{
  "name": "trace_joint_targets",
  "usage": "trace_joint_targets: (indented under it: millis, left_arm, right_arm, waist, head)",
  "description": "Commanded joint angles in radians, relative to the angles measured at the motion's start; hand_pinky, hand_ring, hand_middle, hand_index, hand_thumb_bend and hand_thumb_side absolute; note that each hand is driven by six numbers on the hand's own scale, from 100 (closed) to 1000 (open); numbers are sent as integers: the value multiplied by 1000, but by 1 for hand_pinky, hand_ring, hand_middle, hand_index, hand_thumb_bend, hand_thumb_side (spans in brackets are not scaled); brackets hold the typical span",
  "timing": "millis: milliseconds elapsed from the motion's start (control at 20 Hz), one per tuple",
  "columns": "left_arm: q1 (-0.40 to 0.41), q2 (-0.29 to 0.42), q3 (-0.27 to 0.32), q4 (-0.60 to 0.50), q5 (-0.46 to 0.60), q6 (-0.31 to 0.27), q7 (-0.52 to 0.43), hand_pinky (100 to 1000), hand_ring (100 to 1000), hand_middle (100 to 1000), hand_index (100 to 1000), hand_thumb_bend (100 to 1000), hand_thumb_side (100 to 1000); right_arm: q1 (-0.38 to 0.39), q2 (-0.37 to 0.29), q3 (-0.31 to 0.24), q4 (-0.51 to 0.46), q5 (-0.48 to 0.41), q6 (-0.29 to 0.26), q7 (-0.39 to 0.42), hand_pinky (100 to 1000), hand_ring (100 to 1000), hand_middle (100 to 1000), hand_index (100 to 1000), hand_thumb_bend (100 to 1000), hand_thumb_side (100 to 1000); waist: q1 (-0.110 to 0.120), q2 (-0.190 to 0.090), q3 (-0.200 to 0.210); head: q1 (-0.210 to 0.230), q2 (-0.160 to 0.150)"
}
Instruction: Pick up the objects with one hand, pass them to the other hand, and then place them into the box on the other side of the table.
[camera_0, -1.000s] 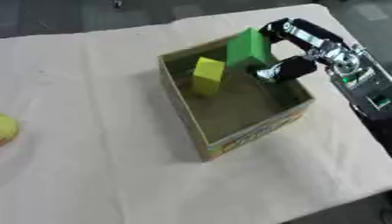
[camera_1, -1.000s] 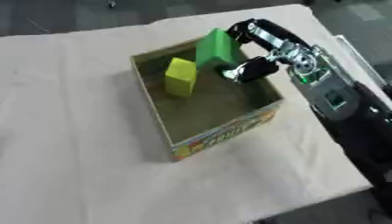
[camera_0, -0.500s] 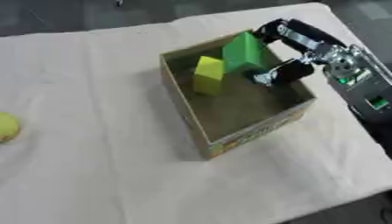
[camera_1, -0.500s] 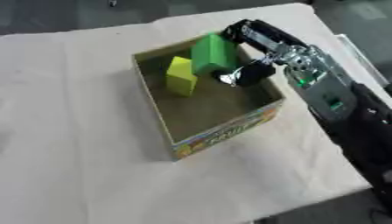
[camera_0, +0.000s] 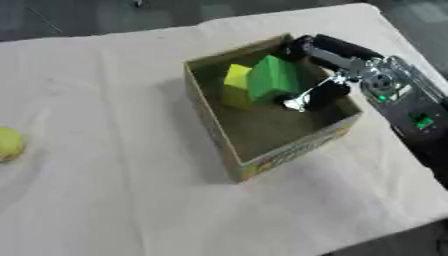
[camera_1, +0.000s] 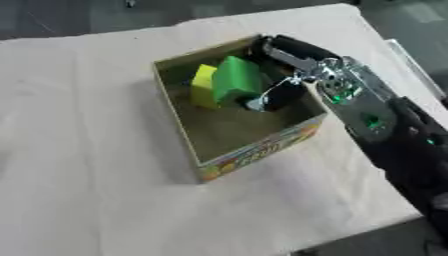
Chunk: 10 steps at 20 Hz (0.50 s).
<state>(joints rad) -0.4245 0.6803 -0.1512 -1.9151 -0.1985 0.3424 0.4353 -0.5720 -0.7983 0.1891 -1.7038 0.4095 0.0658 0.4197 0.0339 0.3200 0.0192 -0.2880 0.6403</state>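
- The tabletop (camera_0: 105, 200), covered in a pale cloth, carries an open cardboard box (camera_0: 289, 150) on the robot's right side and little else.
- The right robot hand (camera_1: 293, 70) reaches in over the box's far right rim, fingers curled round a green block (camera_0: 273, 80), with the thumb tip dark below it.
- The green block sits low inside the box, against or just beside a yellow block (camera_0: 234, 85) already standing near the far left wall; whether its base touches the box floor I cannot tell.
- A yellow-green ball (camera_0: 9, 144) lies well apart at the left edge of the tabletop, untouched.
- The left robot hand shows in neither view.
- The step in hand looks like the placing: the block has been brought into the box but is not yet let go.
- Next, I judge, the fingers must spread to free the block, then lift clear without dragging it or tipping the yellow one.
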Motion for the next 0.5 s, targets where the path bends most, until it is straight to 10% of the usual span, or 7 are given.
trace_joint_targets:
  millis: [50, 500]
  left_arm:
    - [-10, 28, 17, -16, 3, 2, 8, 879, 731, 683, 822, 516, 812]
    - [-9, 27, 17, -15, 3, 9, 14, 879, 730, 681, 823, 519, 809]
  right_arm:
    - [-17, -24, -3, 3, 18, -10, 22, 846, 719, 665, 654, 367, 267]
    - [-18, -20, -9, 7, 20, -24, 21, 885, 792, 750, 803, 469, 298]
  waist:
    - [-10, -10, 1]
    - [-9, -12, 2]
  head:
    - [-2, 1]
    - [4, 2]
